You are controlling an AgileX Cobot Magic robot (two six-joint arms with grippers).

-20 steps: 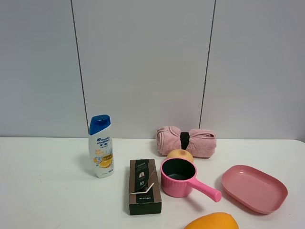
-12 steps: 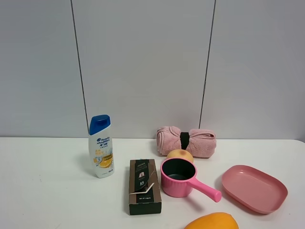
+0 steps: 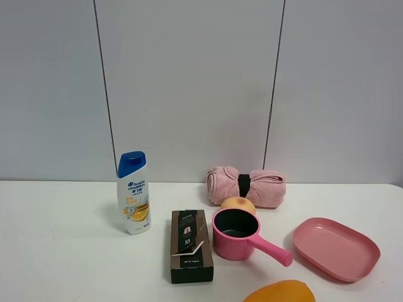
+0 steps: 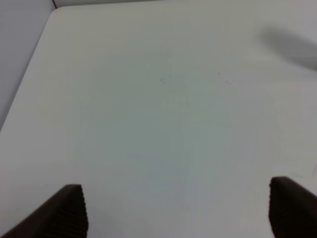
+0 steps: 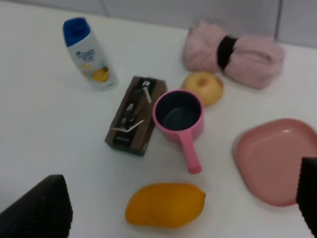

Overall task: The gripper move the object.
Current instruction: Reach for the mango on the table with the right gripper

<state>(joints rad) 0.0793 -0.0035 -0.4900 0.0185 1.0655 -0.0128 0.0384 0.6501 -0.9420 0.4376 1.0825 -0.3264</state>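
Observation:
The orange-yellow mango (image 5: 165,205) lies on the white table in the right wrist view, in front of the pink pot's handle. In the exterior high view only its top (image 3: 280,292) shows at the bottom edge. My right gripper (image 5: 183,208) hangs above the table with its two dark fingers (image 5: 42,208) wide apart, the mango between them in the picture. My left gripper (image 4: 178,208) is open over bare table, its dark fingertips (image 4: 67,208) far apart and holding nothing. Neither arm shows in the exterior high view.
A pink pot with a long handle (image 3: 239,234) stands mid-table, a small peach-coloured fruit (image 3: 237,204) behind it. A dark box (image 3: 191,246) lies to its left, a shampoo bottle (image 3: 133,201) further left. A rolled pink towel (image 3: 247,187) lies at the back, a pink plate (image 3: 335,247) at the right.
The mango sits in the same place at the bottom edge of the exterior high view now. Nothing on the table has moved.

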